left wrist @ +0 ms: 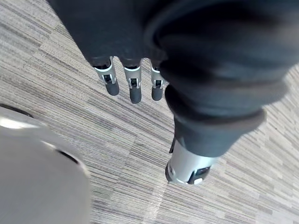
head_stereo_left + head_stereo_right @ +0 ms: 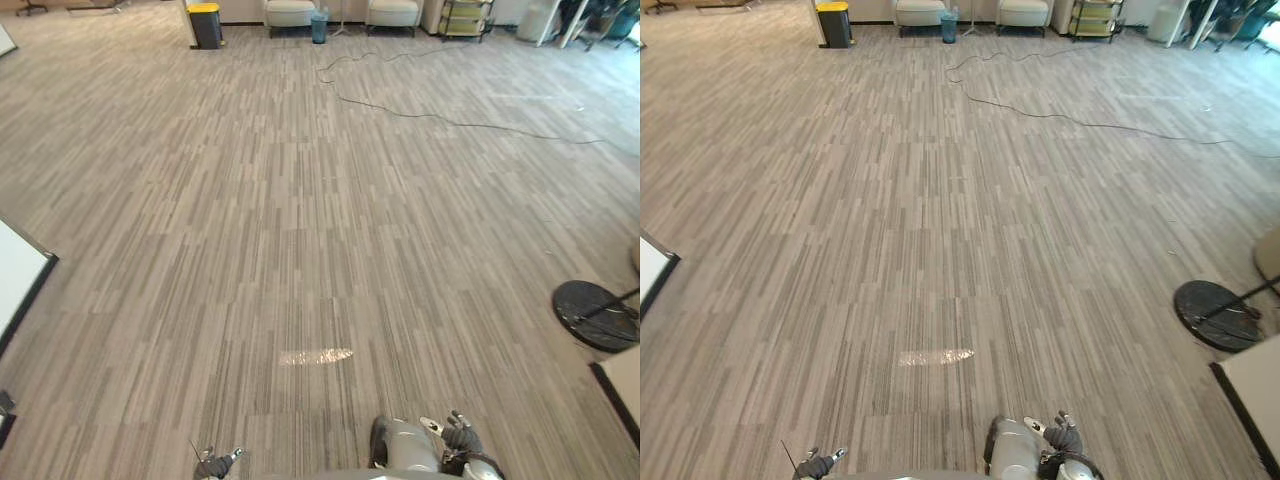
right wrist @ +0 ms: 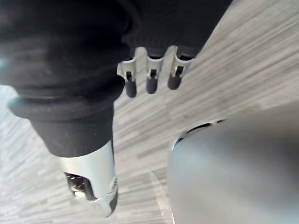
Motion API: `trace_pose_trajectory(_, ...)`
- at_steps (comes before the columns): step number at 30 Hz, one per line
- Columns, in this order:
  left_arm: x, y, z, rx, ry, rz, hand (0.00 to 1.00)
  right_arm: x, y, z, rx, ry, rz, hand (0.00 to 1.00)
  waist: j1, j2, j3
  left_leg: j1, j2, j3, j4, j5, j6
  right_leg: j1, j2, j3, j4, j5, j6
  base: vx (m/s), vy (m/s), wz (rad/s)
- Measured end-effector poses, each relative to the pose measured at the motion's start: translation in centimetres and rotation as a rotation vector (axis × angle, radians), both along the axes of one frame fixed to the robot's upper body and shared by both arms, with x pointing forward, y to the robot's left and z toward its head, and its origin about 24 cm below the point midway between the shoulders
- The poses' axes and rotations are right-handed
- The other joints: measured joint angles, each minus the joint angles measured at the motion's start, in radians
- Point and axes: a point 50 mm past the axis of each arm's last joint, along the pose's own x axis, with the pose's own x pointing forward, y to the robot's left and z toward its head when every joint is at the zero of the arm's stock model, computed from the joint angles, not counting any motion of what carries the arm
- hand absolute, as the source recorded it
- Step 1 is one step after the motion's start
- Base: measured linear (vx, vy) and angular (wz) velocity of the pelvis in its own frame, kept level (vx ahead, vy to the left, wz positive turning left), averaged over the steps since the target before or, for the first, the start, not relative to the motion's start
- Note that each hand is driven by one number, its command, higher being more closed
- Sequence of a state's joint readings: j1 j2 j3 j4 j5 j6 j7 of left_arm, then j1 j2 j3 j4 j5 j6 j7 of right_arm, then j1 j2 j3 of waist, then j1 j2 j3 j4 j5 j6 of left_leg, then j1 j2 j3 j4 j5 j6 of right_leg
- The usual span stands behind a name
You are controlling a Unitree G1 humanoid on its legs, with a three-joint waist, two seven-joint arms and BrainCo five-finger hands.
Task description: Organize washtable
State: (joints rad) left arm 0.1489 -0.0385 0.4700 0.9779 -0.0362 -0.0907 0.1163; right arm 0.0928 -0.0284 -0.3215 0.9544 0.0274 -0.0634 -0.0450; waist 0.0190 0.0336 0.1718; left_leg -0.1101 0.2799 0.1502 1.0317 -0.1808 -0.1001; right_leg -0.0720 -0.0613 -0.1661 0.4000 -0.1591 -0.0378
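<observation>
I look down on a wide grey striped carpet floor (image 2: 300,220). My left hand (image 2: 213,466) hangs low at the lower left of the eye views. In its wrist view its fingers (image 1: 133,87) are stretched out over the carpet and hold nothing. My right hand (image 2: 460,437) hangs at the lower right. Its fingers (image 3: 150,79) are straight too, with nothing in them.
A yellow-lidded bin (image 2: 205,24), two pale chairs (image 2: 290,12), a small blue bin (image 2: 319,27) and a shelf cart (image 2: 465,17) line the far wall. A cable (image 2: 440,118) snakes across the floor. A black round stand base (image 2: 596,315) and a white tabletop corner (image 2: 625,385) lie right, a white board (image 2: 15,275) left.
</observation>
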Motion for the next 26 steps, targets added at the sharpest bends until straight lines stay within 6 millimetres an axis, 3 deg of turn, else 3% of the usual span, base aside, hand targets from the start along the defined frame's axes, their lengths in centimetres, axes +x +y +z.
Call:
trace_pose_trajectory(2, 0.5, 0.3, 0.3, 0.019, -0.026, -0.007, 0.00, -0.6, 0.3, -0.2, 0.013, 0.012, -0.025, 0.00, -0.001, -0.023, -0.008, 0.007, 0.004, 0.074, -0.286, 0.000, 0.000, 0.074, -0.018, 0.000, -0.080, 0.004, 0.016, 0.40, -0.029, -0.05)
trace_pose_trajectory(3, 0.9, 0.3, 0.4, 0.024, -0.042, -0.005, 0.00, -0.7, 0.4, -0.3, 0.013, 0.014, -0.027, 0.00, -0.001, -0.021, -0.010, 0.023, 0.000, 0.101, -0.493, 0.009, 0.001, 0.086, -0.020, -0.001, -0.098, 0.001, 0.031, 0.30, 0.040, -0.04)
trace_pose_trajectory(4, 1.0, 0.1, 0.4, 0.020, -0.046, -0.002, 0.00, -0.7, 0.3, -0.2, 0.011, 0.013, -0.028, 0.00, -0.001, -0.016, -0.014, 0.030, -0.004, 0.104, -0.587, 0.027, 0.004, 0.085, -0.019, -0.001, -0.101, -0.002, 0.037, 0.27, 0.108, -0.08)
trace_pose_trajectory(5, 1.1, -0.8, 0.2, -0.002, -0.044, 0.014, 0.00, -0.8, 0.0, -0.2, 0.001, 0.012, -0.032, 0.00, -0.003, 0.005, -0.027, 0.039, -0.009, 0.101, -0.729, 0.124, -0.004, 0.083, -0.008, 0.000, -0.105, -0.012, 0.056, 0.27, 0.171, -0.01)
trace_pose_trajectory(6, 1.4, -0.9, 0.2, -0.012, -0.050, 0.025, 0.00, -1.0, 0.3, -0.3, 0.008, 0.025, -0.038, 0.00, -0.004, -0.018, -0.040, 0.067, -0.040, 0.103, -0.769, 0.129, -0.019, 0.093, -0.035, 0.008, -0.108, -0.017, 0.078, 0.27, 0.168, 0.06)
trace_pose_trajectory(8, 1.5, -0.7, 0.3, -0.005, -0.050, 0.002, 0.00, -1.7, 0.8, -0.6, 0.021, 0.043, -0.041, 0.00, -0.004, -0.051, -0.062, 0.091, -0.077, 0.107, -0.823, 0.134, -0.016, 0.112, -0.061, 0.004, -0.144, -0.011, 0.096, 0.24, 0.138, 0.12)
trace_pose_trajectory(11, 1.5, 0.0, 0.3, 0.023, -0.038, -0.057, 0.00, -2.4, 1.9, -1.1, 0.046, 0.079, -0.028, 0.00, -0.002, -0.084, -0.083, 0.123, -0.120, 0.120, -0.875, 0.139, -0.009, 0.147, -0.085, 0.010, -0.206, 0.008, 0.124, 0.19, 0.114, 0.03)
trace_pose_trajectory(14, 1.7, -0.4, 0.2, 0.026, -0.027, -0.132, 0.00, -2.4, 1.8, -1.1, 0.041, 0.083, -0.011, 0.00, -0.003, -0.080, -0.086, 0.162, -0.149, 0.141, -0.941, 0.155, 0.004, 0.157, -0.099, 0.035, -0.238, 0.017, 0.135, 0.06, 0.066, -0.18)
trace_pose_trajectory(15, 2.7, -0.3, 0.3, 0.027, -0.034, -0.160, 0.00, -2.4, 1.5, -1.1, 0.033, 0.083, -0.009, 0.00, -0.006, -0.083, -0.098, 0.169, -0.153, 0.152, -0.974, 0.170, 0.005, 0.152, -0.098, 0.041, -0.257, 0.026, 0.140, 0.01, 0.017, -0.13)
trace_pose_trajectory(18, 5.4, -1.2, 0.8, -0.006, -0.087, -0.273, 0.00, -2.4, 0.8, -1.1, 0.024, 0.098, 0.050, 0.00, -0.010, -0.054, -0.102, 0.202, -0.168, 0.156, -1.069, 0.220, 0.003, 0.150, -0.086, 0.056, -0.286, 0.042, 0.138, -0.01, 0.014, -0.12)
trace_pose_trajectory(22, 4.0, -2.6, 0.3, -0.018, -0.075, -0.274, 0.00, -3.6, -0.3, -1.2, -0.019, 0.144, 0.065, 0.00, -0.030, -0.044, -0.110, 0.246, -0.171, 0.151, -1.115, 0.229, 0.000, 0.176, -0.079, 0.054, -0.299, 0.043, 0.137, 0.01, -0.012, -0.05)
trace_pose_trajectory(26, 3.0, -2.1, 0.1, 0.000, -0.047, -0.309, 0.00, -4.6, -0.2, -1.5, -0.016, 0.178, 0.055, 0.00, -0.029, -0.057, -0.108, 0.246, -0.177, 0.135, -1.124, 0.233, 0.002, 0.179, -0.082, 0.042, -0.299, 0.043, 0.137, -0.01, -0.001, 0.08)
